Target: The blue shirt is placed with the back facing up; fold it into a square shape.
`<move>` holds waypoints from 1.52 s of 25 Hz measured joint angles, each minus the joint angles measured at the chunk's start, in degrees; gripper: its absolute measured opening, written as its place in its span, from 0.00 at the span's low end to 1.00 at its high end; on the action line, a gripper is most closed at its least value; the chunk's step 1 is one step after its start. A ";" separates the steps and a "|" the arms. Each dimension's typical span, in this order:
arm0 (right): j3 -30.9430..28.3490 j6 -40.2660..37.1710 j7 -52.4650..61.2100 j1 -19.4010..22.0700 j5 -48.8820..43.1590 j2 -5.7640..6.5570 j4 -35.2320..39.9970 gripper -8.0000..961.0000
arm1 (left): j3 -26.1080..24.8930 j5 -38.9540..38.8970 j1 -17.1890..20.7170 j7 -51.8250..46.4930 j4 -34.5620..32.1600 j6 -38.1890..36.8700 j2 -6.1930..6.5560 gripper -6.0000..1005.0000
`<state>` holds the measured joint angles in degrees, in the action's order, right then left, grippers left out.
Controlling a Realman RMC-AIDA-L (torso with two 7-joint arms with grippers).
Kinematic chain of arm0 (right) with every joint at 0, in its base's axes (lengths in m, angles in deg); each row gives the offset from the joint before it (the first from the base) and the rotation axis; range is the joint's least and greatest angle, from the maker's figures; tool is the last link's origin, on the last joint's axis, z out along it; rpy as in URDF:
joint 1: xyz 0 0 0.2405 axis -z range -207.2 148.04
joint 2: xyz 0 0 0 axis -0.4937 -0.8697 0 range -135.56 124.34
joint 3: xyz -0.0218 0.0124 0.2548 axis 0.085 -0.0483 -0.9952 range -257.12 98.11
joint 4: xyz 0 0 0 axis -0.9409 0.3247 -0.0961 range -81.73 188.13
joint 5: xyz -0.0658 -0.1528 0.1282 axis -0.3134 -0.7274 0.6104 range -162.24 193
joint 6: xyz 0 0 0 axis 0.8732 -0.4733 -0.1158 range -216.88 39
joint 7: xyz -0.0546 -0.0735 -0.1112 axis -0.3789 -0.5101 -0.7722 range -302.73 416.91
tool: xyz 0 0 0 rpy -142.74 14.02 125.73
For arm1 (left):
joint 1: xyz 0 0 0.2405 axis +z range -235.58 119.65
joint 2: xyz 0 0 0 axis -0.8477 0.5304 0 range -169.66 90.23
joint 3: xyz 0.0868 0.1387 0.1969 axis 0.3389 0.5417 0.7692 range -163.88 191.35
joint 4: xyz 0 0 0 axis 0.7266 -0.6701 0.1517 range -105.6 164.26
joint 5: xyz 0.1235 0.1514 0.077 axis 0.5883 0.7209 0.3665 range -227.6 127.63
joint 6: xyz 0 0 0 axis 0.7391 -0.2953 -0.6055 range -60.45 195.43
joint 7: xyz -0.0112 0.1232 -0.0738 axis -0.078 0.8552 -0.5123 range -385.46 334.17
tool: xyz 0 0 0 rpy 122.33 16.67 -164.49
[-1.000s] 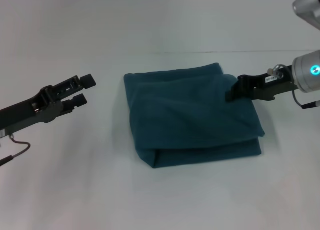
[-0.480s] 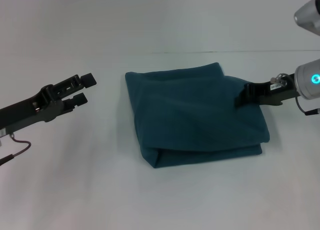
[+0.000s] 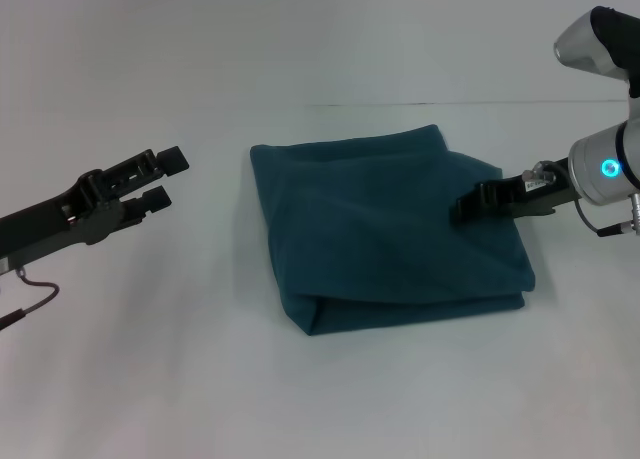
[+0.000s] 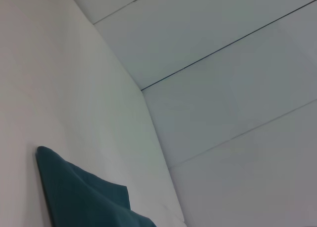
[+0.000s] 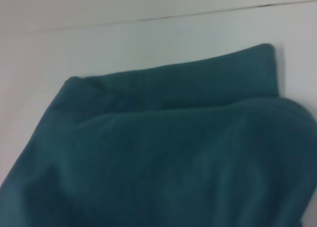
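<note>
Folded blue shirt (image 5: 168, 153) lying on white table (image 5: 124, 44).

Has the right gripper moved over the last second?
Yes. The right gripper pulled back toward the shirt's right edge half a second ago, then came back in over the fabric, ending lower than where it started.

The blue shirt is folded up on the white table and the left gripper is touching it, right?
Not quite. The head view shows the right gripper at the folded dark teal-blue fabric shirt. The left gripper hangs open, apart from it, over the white table.
</note>
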<state>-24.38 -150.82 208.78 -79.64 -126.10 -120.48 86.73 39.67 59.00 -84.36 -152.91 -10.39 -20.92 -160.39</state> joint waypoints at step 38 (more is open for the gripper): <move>0.40 23.87 -0.71 -3.31 0.32 -3.25 -4.11 0.61 | 0.00 0.00 -0.06 0.00 -0.01 0.53 -0.09 0.95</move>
<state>-23.97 -126.95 208.06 -82.95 -125.78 -123.73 82.62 39.66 59.00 -84.42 -152.91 -10.39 -20.39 -160.48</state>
